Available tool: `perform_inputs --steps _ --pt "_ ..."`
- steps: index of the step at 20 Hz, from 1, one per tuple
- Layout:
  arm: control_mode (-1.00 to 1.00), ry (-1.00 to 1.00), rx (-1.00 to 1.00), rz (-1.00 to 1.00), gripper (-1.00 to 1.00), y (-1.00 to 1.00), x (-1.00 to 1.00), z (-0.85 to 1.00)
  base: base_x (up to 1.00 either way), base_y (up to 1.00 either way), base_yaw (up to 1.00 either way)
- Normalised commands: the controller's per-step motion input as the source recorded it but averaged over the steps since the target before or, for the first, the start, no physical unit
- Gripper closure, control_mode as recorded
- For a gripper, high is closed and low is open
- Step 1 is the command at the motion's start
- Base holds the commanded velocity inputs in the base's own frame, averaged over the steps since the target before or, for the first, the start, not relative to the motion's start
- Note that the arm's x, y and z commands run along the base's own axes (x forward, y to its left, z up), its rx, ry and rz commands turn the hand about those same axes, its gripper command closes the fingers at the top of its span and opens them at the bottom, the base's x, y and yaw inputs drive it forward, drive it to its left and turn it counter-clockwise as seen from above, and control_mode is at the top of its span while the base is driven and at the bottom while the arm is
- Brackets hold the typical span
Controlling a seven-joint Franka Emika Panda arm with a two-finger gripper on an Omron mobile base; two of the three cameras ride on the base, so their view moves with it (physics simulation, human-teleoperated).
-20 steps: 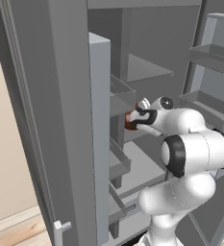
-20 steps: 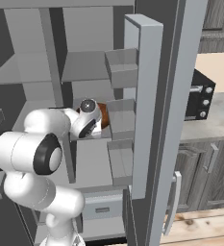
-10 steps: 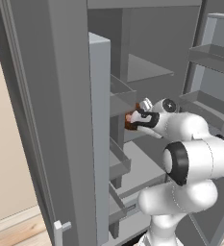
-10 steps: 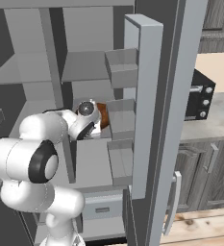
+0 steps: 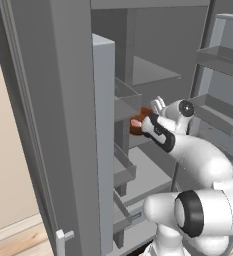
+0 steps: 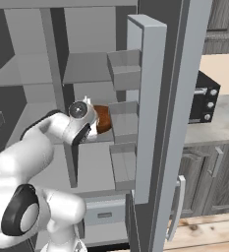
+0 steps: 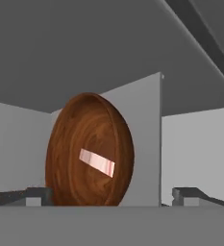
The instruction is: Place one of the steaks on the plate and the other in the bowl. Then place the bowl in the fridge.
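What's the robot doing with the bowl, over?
Gripper open, fingertips wide apart, holding nothing. Bowl inside fridge, pink steak in it. Nothing in the way.

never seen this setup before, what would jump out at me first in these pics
The reddish-brown bowl stands out against all the grey: it sits inside the open fridge on a middle shelf, with a pale pink steak lying in it. Next is the white arm reaching into the fridge, its end effector open, fingertips set wide on either side of the bowl. To the right of the fridge, a dark microwave sits on the counter.
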Motion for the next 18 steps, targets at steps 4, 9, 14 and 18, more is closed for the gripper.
perform_inputs --steps 4,9,14,18 --pt "-1.00 0.00 0.09 0.00 -1.00 0.02 -0.71 0.36 0.00 0.00 0.00" --pt "-1.00 0.11 0.07 0.00 -1.00 0.08 -0.57 0.27 0.00 0.00 0.00" --pt "-1.00 0.31 0.01 0.03 -1.00 0.02 -0.42 0.21 0.00 0.00 0.00" --pt "-1.00 0.34 0.00 0.14 -1.00 0.04 -0.81 -0.16 0.00 0.00 0.00"
